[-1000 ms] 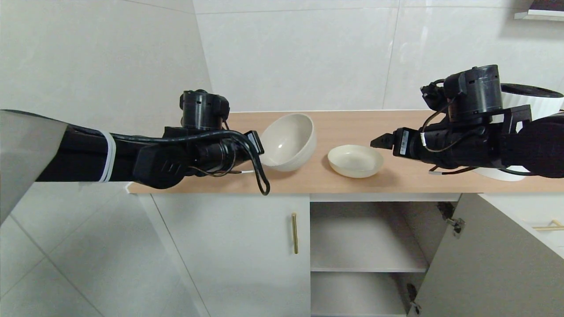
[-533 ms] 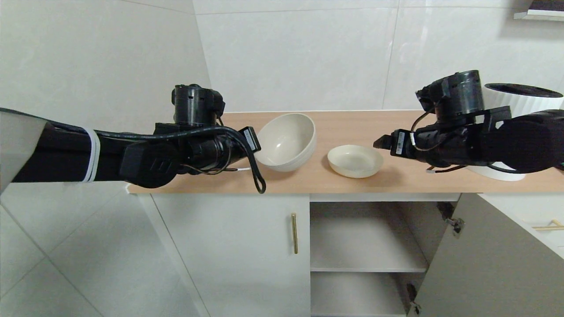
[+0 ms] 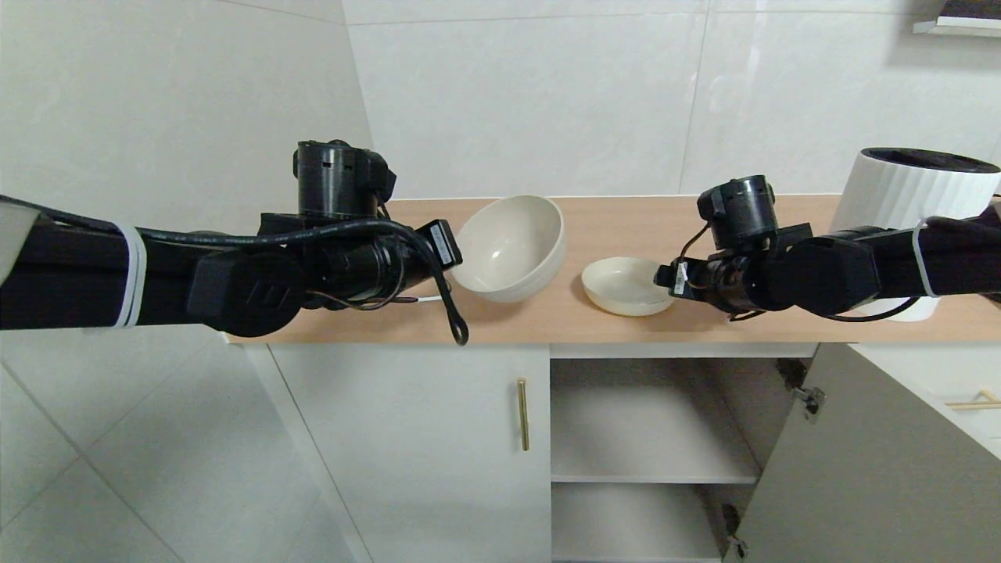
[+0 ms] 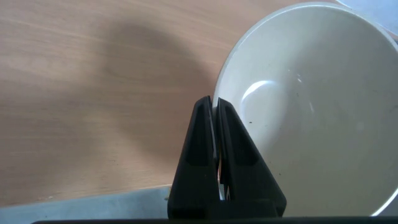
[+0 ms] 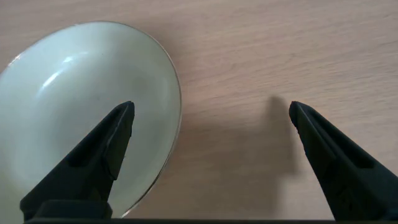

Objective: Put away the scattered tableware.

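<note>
White ribbed pot point(image 3: 915, 188), maybe a bin, at R end of wood counter point(image 3: 626, 219); cabinet door point(image 3: 860, 469) below open.

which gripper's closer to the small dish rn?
Right. The right gripper sits at the small dish, open fingers either side of its rim. The left gripper is farther, shut on the rim of the large bowl.

The black left arm point(image 3: 156, 274) reaches level from the left toward the middle, with its wrist camera upright on top. The left gripper point(image 4: 215, 106) has its fingers pressed together on the left rim of the large cream ceramic bowl point(image 4: 311, 106), one inside and one outside. The black right arm point(image 3: 860, 266) comes in level from the right. The right gripper point(image 5: 211, 149) is spread wide. One of its fingers point(image 5: 102, 155) is over the small cream shallow dish point(image 5: 74, 112), and the other is over the bare wooden surface point(image 5: 249, 62).
</note>
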Controlling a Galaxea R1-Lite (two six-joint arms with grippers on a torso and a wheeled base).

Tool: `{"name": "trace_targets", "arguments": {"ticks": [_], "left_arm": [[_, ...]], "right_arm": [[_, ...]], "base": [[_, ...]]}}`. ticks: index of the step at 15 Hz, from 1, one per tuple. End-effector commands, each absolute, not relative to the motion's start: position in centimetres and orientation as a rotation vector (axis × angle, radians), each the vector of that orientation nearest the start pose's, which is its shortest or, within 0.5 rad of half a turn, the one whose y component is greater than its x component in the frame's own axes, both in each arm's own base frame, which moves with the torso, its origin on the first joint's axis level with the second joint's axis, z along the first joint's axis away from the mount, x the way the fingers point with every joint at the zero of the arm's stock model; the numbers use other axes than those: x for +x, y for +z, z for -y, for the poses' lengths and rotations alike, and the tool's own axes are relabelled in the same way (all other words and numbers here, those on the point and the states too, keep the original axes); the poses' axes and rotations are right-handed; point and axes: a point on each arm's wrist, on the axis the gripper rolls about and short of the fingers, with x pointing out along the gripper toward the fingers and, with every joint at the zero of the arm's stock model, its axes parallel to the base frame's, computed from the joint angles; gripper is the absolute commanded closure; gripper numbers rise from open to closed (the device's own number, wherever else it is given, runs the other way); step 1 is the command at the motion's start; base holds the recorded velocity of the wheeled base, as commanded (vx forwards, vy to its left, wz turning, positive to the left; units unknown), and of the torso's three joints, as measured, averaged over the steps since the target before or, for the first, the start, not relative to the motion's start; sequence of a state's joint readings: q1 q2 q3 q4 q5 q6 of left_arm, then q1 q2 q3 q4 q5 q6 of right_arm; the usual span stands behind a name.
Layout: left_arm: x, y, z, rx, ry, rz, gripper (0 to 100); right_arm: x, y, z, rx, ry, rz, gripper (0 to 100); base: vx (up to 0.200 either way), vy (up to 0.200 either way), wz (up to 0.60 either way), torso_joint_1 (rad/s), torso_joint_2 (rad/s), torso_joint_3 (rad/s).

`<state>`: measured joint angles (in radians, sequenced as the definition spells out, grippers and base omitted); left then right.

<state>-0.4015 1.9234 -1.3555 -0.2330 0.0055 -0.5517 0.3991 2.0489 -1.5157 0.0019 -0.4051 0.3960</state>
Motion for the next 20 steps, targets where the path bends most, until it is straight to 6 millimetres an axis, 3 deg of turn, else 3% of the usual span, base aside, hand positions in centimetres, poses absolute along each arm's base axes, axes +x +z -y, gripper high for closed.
{"name": "trace_targets", "arguments": {"ticks": [1,2,10,14,16,20], "left_arm": [[35.5,22.1,15.1,-0.474,-0.293,-0.419,100],[35.5,22.1,15.1,-0.474,-0.293,-0.419,100],[34.4,22.3,15.5,-0.470,-0.316,-0.431,100],[32.2,22.1,14.9,-0.460,-0.323,-0.457,100],[31.2,22.4,14.5,-0.460,-0.326,-0.456,100],[28.5,22.7,13.4,-0.462,-0.350,-0.469,100]], "right_arm": [[38.8,18.7,-15.4,0.177,-0.103,-0.489,0],[38.8,18.7,-15.4,0.186,-0.102,-0.488,100],[37.3,20.7,-14.7,0.276,0.000,-0.512,100],[32.9,24.3,-12.9,0.338,0.115,-0.576,100],[31.1,25.0,-12.0,0.350,0.157,-0.582,100],[29.4,22.8,-11.3,0.319,0.134,-0.665,100]], "base": [[0.000,0.000,0.00,0.000,0.00,0.000],[0.000,0.000,0.00,0.000,0.00,0.000],[0.000,0.000,0.00,0.000,0.00,0.000],[0.000,0.000,0.00,0.000,0.00,0.000],[0.000,0.000,0.00,0.000,0.00,0.000],[0.000,0.000,0.00,0.000,0.00,0.000]]}}
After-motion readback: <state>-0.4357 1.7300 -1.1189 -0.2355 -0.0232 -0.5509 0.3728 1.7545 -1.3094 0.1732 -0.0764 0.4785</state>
